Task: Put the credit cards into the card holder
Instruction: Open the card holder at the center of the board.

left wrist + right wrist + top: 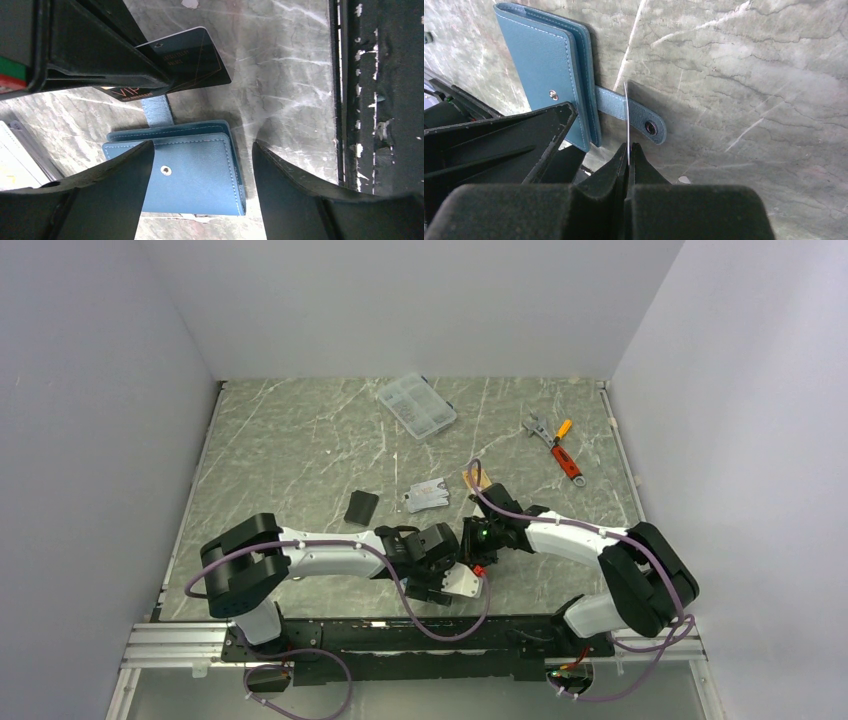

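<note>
The teal-blue card holder (200,180) lies folded on the marble table, its snap tab (157,111) sticking out flat. My left gripper (202,150) is open and straddles the holder; the left finger overlaps its edge and the right finger stands clear of it. My right gripper (629,147) is shut on a dark credit card (192,57) with gold print, seen edge-on as a thin white line (626,115) over the tab (636,114). Two more credit cards, one silver-grey (428,495) and one orange-gold (476,480), lie farther back on the table. In the top view both grippers cover the holder.
A flat black case (361,507) lies left of the silver card. A clear compartment box (416,406) sits at the back. A wrench and an orange screwdriver (556,445) lie at the back right. The black rail of the table's near edge (380,100) runs close by.
</note>
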